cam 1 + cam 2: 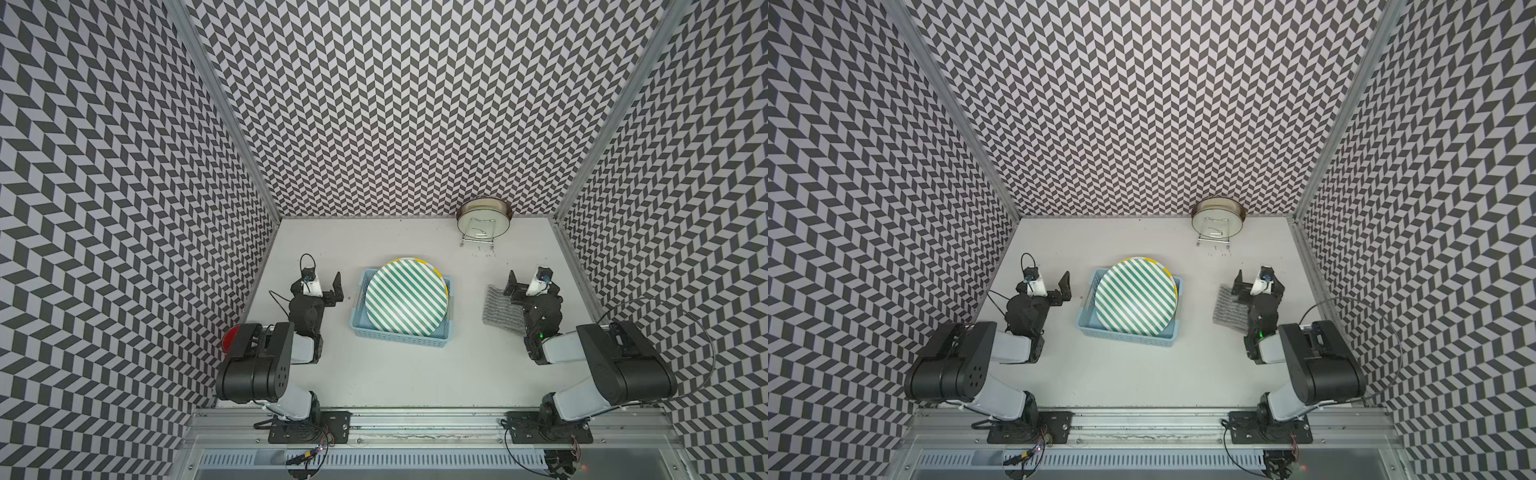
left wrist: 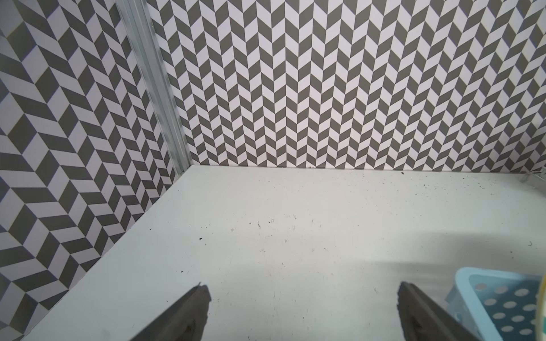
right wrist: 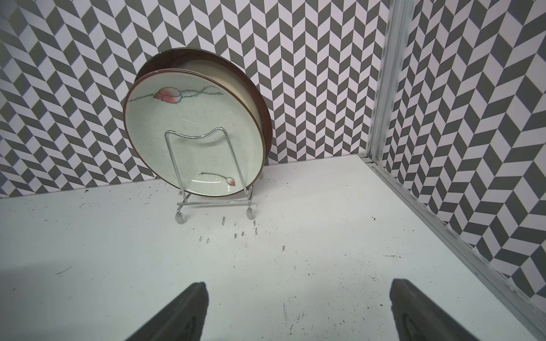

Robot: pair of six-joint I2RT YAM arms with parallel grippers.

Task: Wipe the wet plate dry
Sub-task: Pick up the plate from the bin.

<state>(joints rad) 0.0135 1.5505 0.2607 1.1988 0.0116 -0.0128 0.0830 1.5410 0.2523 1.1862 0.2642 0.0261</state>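
A round plate [image 1: 405, 299] [image 1: 1136, 297] with green and white stripes leans in a light blue basket [image 1: 399, 338] [image 1: 1125, 336] at mid-table. A grey striped cloth [image 1: 498, 309] [image 1: 1227, 307] lies flat right of the basket, partly under the right arm. My left gripper [image 1: 320, 283] [image 1: 1044, 286] [image 2: 303, 289] stands open just left of the basket, holding nothing. My right gripper [image 1: 533, 284] [image 1: 1258, 286] [image 3: 299, 285] is open and holds nothing, above the cloth's far right edge. The cloth does not show in the right wrist view.
A yellow-striped plate [image 1: 419, 261] stands behind the green one in the basket. A wire rack [image 3: 212, 202] at the back right holds a pale flowered dish [image 1: 483, 220] [image 1: 1218, 218] [image 3: 192, 141] with a brown one behind it. Patterned walls close three sides. The basket's corner [image 2: 472, 283] shows beside my left fingers.
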